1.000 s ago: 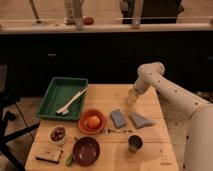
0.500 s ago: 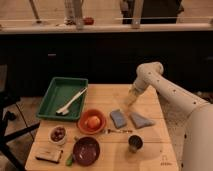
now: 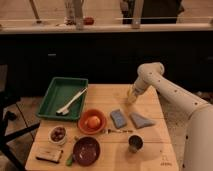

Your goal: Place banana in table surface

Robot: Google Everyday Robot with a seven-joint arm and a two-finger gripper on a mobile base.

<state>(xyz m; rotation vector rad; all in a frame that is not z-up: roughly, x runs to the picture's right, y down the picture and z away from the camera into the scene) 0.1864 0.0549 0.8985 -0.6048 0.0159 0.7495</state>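
Note:
My gripper (image 3: 132, 95) points down at the back right of the table surface (image 3: 107, 93), a light tan wooden top. At its tip I see a small pale-yellow shape, which I take to be the banana (image 3: 131, 99), low over the wood or touching it. The gripper hides most of it. The white arm reaches in from the right edge of the camera view.
A green tray (image 3: 56, 90) holding a white long-handled utensil (image 3: 71, 102) lies at the left. In front are an orange (image 3: 93, 121) in an orange bowl, a blue sponge (image 3: 118, 118), a grey cloth (image 3: 140, 120), a dark cup (image 3: 135, 143) and a maroon bowl (image 3: 86, 150).
The arm has barely moved; the gripper has settled slightly lower over the same spot at the back right of the table.

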